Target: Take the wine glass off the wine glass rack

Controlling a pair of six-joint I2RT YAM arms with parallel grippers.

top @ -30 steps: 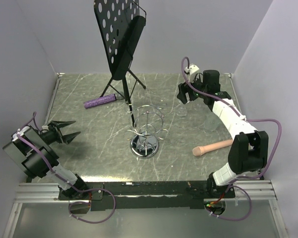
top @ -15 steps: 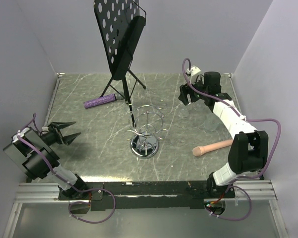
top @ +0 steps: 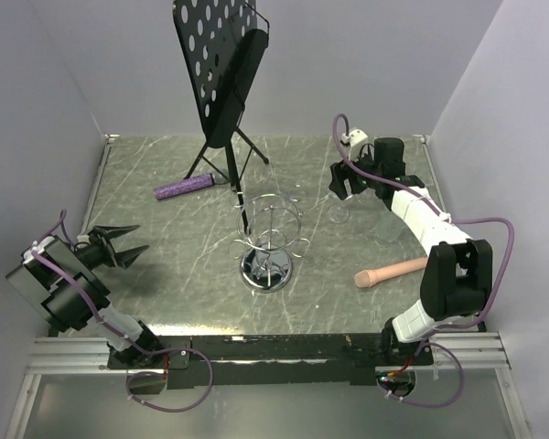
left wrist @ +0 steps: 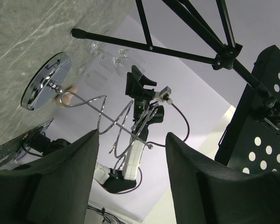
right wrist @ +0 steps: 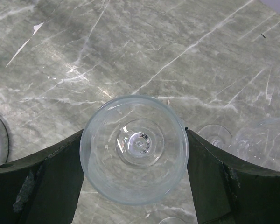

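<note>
R gripper (top: 340, 186) pinches the wine glass (right wrist: 135, 149) by its bowl, upright, right of the wine glass rack (top: 267, 240), clear of its arms; I reckon for set-down; L gripper (top: 128, 240) spread, idle left of rack.

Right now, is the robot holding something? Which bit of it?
Yes: the right fingers grip the wine glass by the two sides of its bowl. The left fingers are open and hold nothing.
</note>
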